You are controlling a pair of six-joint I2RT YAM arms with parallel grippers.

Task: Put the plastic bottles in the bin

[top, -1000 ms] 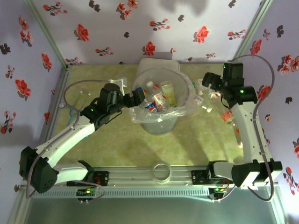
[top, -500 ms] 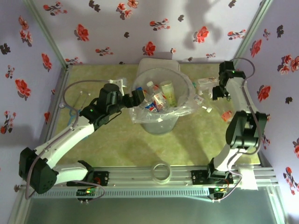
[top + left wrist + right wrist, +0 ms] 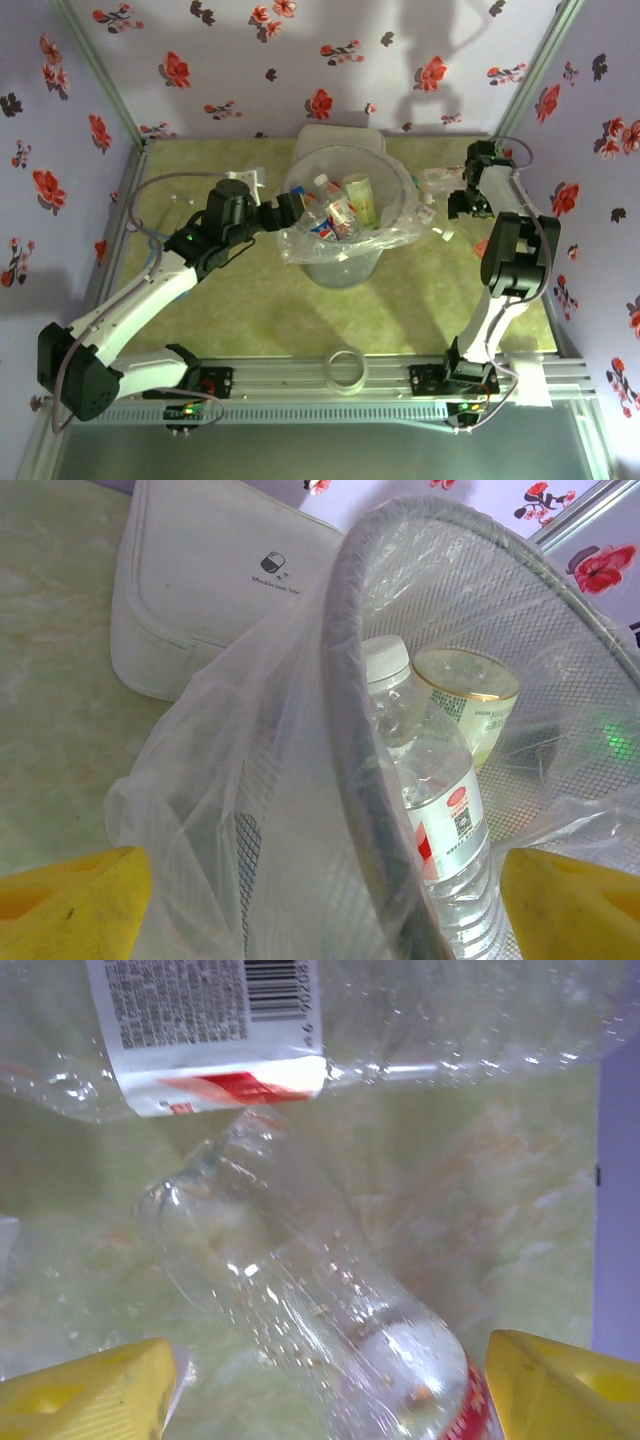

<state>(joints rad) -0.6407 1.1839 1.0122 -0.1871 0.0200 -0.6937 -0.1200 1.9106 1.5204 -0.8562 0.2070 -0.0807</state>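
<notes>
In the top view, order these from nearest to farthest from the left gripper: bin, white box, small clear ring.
1. bin, right beside the left gripper
2. white box, behind the bin
3. small clear ring, at the near edge

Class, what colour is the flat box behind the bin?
White box, best in left wrist view.

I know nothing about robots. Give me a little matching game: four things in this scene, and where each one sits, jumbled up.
Things:
1 white flat box
2 clear ring
3 white-capped bottle
4 loose clear bottle

Places:
A lying right of the bin
B inside the bin
C behind the bin
D at the table's near edge

Pairs: 1-C, 2-D, 3-B, 4-A
</notes>
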